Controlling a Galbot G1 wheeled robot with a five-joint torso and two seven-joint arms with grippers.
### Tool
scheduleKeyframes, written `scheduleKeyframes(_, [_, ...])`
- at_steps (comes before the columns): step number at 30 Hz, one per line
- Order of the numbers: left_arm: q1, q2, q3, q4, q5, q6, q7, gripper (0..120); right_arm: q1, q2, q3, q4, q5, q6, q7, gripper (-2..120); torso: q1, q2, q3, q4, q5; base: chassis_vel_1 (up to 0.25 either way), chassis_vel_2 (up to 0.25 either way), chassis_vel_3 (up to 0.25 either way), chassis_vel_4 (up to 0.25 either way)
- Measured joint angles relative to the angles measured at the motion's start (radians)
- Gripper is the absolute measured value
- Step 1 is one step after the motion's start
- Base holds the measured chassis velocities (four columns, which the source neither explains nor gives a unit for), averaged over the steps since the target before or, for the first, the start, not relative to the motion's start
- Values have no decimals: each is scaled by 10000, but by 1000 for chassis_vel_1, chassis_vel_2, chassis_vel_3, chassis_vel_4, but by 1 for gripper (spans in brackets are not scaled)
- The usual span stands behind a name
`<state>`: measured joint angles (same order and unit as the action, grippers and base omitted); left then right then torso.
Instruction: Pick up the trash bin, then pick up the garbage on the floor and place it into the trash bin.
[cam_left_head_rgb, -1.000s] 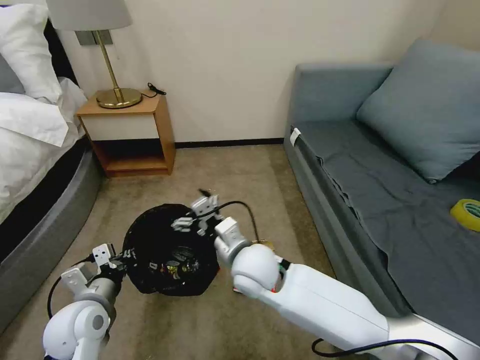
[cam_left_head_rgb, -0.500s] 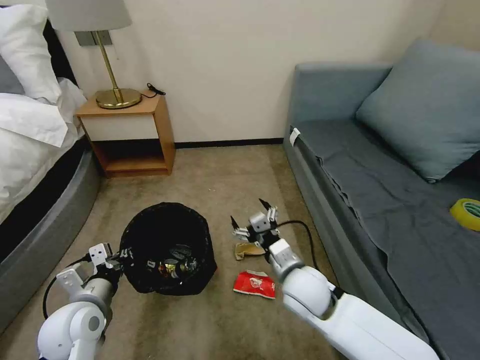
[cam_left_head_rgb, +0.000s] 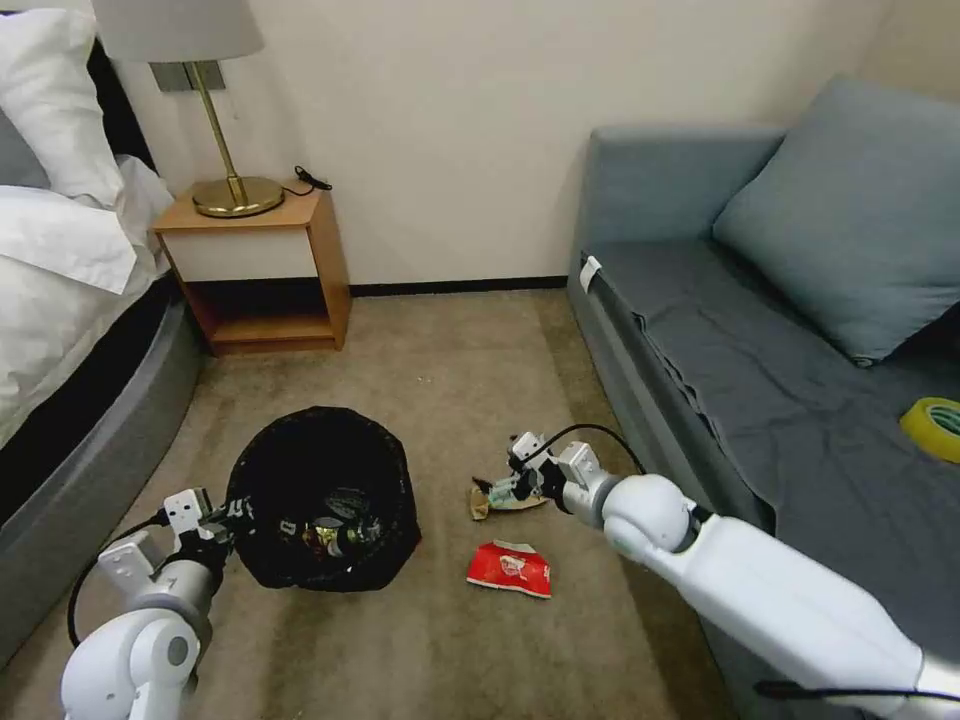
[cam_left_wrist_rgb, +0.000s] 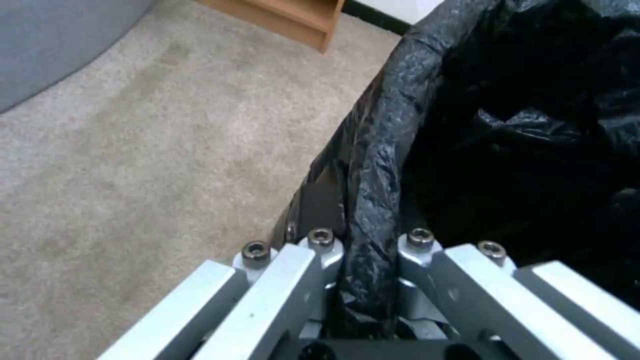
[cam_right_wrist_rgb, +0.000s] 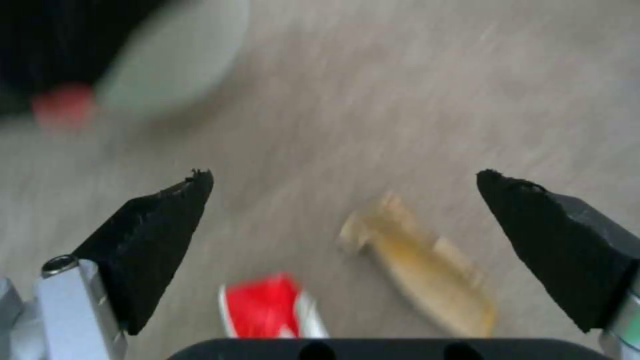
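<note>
Here, the right gripper (cam_left_head_rgb: 510, 487), jaws spread wide, hovers just over a tan scrap of garbage (cam_left_head_rgb: 497, 499) on the beige carpet (cam_left_head_rgb: 450, 370), with a red-and-white wrapper (cam_left_head_rgb: 510, 570) close by. The left gripper (cam_left_wrist_rgb: 363, 280) is clamped on the rim of the black-bagged trash bin (cam_left_head_rgb: 320, 495) between bed (cam_left_head_rgb: 60, 300) and grey sofa (cam_left_head_rgb: 780, 380). The scrap looks light, limp and easily crushed, so a pinch across a raised crease seems best, since soft pile lets flat litter sink.

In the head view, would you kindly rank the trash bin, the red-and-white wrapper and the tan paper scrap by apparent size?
1. trash bin, by far the largest.
2. red-and-white wrapper.
3. tan paper scrap, looks slightly smaller, but the right gripper covers part of it, so this is unsure.
</note>
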<state>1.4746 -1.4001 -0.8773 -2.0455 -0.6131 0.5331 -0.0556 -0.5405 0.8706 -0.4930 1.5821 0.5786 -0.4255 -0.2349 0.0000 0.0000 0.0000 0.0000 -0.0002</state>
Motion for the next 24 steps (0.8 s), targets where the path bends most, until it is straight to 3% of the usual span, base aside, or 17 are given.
scheduleKeyframes(1, [0, 0, 0, 0, 0, 0, 0, 4, 0, 0, 0, 0, 0, 0, 0, 100, 0, 0, 0, 0, 0, 0, 0, 0, 0])
scheduleKeyframes(4, [98, 19, -56, -33, -48, -35, 49, 4, 668, 320, -926, -1601, -179, -33, -1415, 100, 0, 0, 0, 0, 1, 0, 0, 0, 0])
scheduleKeyframes(6, [106, 22, -58, -37, -52, -38, 54, 4, 727, 366, -1004, -1756, -235, -18, -1557, 100, 0, 0, 1, 0, 1, 0, 0, 0, 0])
scheduleKeyframes(7, [154, 27, -82, -55, -89, -53, 90, 4, 951, 577, -1292, -2411, -466, 88, -2113, 100, 0, -1, 1, 0, 3, 0, 0, 0, 0])
scheduleKeyframes(12, [204, 29, -169, -56, -165, -87, 127, 4, 1441, 1071, -1838, -3990, -860, 386, -3030, 100, 0, 0, 1, 0, 3, 0, 0, 0, 0])
scheduleKeyframes(19, [229, 49, -314, 14, -250, -116, 166, 4, 1744, 1779, -2182, -5696, -1289, 861, -3540, 100, 0, 0, 1, 0, 1, 0, 0, 0, 0])
scheduleKeyframes(24, [231, 52, -331, 46, -252, -120, 182, 4, 1751, 2072, -2267, -6140, -1504, 1029, -3646, 100, 0, 0, 1, 0, 1, 0, 0, 0, 0])
